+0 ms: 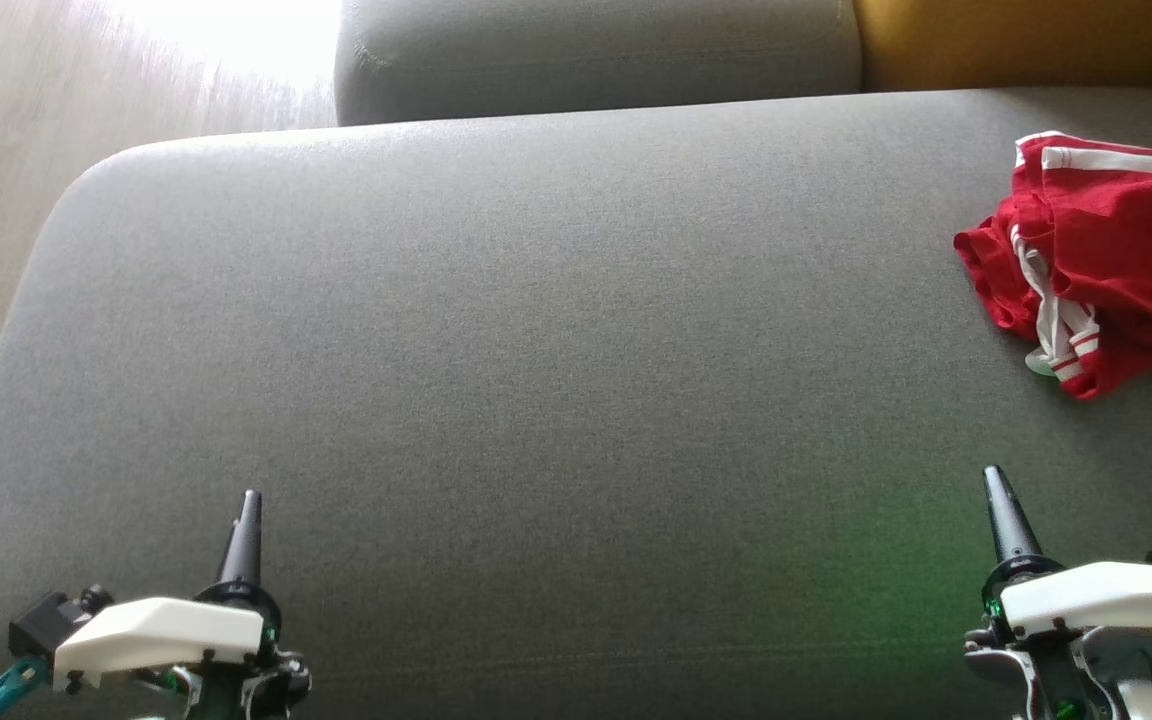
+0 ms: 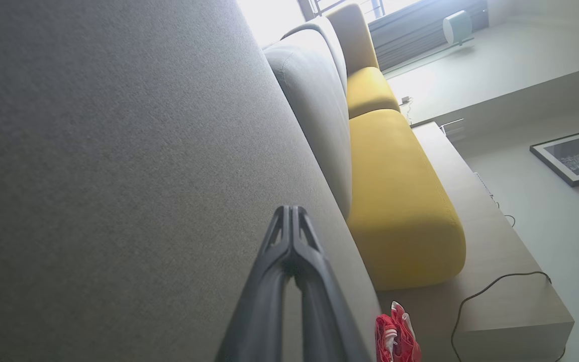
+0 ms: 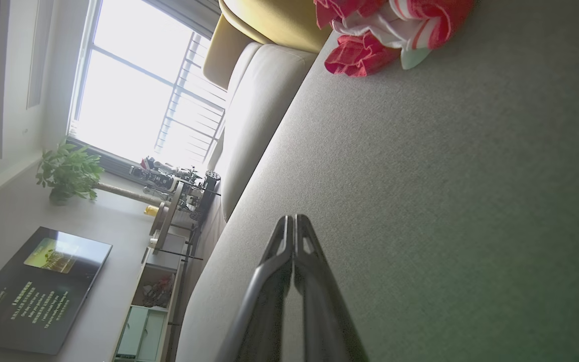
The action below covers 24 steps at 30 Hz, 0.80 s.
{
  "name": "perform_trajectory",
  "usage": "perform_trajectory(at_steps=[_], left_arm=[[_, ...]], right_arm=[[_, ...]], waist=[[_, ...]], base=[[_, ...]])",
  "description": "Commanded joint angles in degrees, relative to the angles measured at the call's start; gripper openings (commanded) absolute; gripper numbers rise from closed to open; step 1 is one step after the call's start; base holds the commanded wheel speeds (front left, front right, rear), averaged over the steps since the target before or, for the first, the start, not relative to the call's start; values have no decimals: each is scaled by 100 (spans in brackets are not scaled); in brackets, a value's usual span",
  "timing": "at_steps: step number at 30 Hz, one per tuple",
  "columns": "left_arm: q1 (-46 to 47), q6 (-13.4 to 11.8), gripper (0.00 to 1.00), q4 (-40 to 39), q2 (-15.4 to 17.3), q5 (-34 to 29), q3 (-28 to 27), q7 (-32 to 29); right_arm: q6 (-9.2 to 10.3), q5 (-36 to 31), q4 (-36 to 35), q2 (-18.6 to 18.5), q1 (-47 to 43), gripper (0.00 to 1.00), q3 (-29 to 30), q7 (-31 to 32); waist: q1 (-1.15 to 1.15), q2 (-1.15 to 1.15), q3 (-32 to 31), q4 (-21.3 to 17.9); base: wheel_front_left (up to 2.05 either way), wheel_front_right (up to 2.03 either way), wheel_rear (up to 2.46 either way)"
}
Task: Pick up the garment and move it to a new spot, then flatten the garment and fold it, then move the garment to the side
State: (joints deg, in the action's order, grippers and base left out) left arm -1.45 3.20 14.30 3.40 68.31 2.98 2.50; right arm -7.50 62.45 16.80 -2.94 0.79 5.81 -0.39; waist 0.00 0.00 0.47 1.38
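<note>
Grey sofa seat (image 1: 536,350) holds the crumpled garment (image 1: 1116,270), upper right. We judge it soft and light; pinch a raised fold. Jaws are closed, empty.

one grey seat cushion (image 1: 536,350). on it, toward its far right end, one red garment (image 1: 1116,260) with white stripes. over the seat cushion's near edge, two grippers: the left gripper (image 1: 252,497) and the right gripper (image 1: 992,475), each with two long dark fingers. behind the seat cushion, one grey back cushion (image 1: 596,50) and at least two yellow cushions (image 2: 400,211); whether there is a third cannot be told. further behind the seat cushion, one pale wooden ledge (image 2: 495,241) and two framed pictures (image 2: 571,156) on the wall. off the seat cushion's left end, one potted plant (image 3: 68,171), one dark screen (image 3: 33,286) and one window (image 3: 133,100).
</note>
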Motion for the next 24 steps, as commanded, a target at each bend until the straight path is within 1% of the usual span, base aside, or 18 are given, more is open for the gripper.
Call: perform_trajectory(at_steps=[1,2,24], left_arm=[[327,69,0,-161,102,144,-181,-51],[349,88,0,-155,103,270,-208,-85],[585,291,0,-84,109,1648,-514,-461]], right_arm=[[0,177,-219,3,316,0,-47,44],[0,321,-222,3,328,0,-41,77],[1,1904,-256,5,454,0,26,442]], waist=[[0,0,-1,-3],[0,0,-2,-10],[0,0,-19,-86]], base=[[0,0,0],[0,0,0],[0,0,0]])
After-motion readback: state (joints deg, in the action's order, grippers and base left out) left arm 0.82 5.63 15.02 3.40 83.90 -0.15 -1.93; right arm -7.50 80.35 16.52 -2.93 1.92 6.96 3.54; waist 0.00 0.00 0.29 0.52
